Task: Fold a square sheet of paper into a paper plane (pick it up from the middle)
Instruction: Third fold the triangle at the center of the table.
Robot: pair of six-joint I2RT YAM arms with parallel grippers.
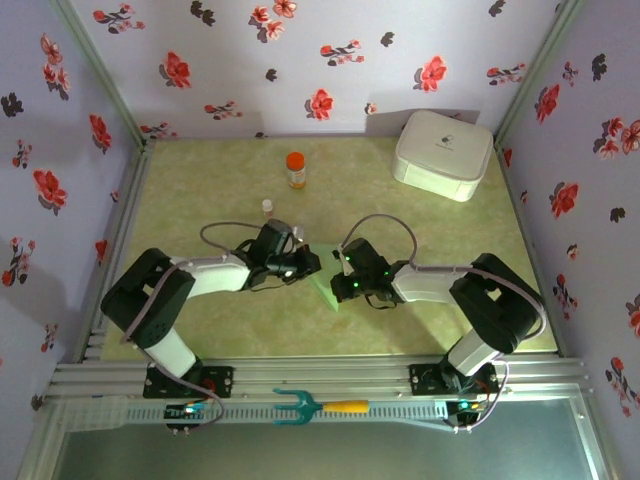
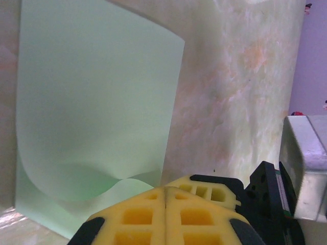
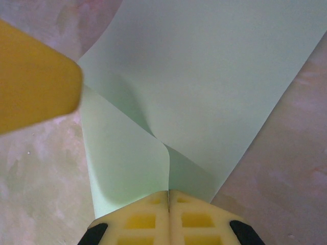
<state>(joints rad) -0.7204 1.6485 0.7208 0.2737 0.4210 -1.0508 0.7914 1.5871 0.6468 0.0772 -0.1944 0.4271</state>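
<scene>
Overhead, my arms hide most of the square sheet of paper (image 1: 328, 292) at the table (image 1: 430, 310) centre; one green corner points to 6 o'clock. My left gripper (image 2: 166, 193) is closed on nothing above it, and my right gripper (image 3: 168, 196) pinches its curled edge.

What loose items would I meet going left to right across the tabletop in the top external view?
Small white-capped vial → orange-capped bottle → pale green sheet of paper → white rounded box.
</scene>
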